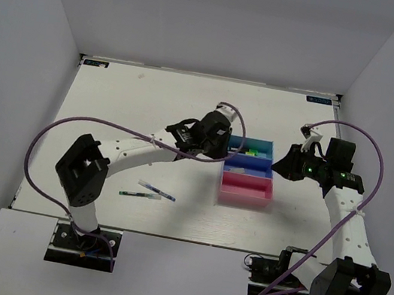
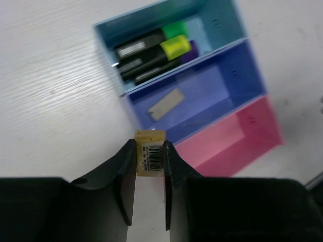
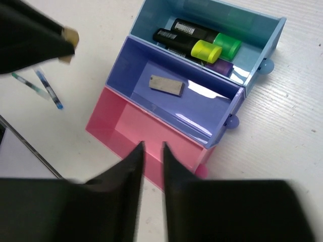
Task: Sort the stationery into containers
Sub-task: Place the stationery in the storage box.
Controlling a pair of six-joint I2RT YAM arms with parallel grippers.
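My left gripper point(image 2: 150, 160) pinches the tiny tan block point(image 2: 150, 137) across its flat sides; it looks light, stiff, prone to twist; my right gripper point(image 3: 152, 151), barely parted, holds nothing.

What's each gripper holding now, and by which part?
Left gripper pinches the tan block by its sides, top end sticking out past the fingertips. Right gripper holds nothing.

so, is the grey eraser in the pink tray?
No, the eraser lies flat on the floor of the dark blue tray, while the pink tray next to it holds nothing.
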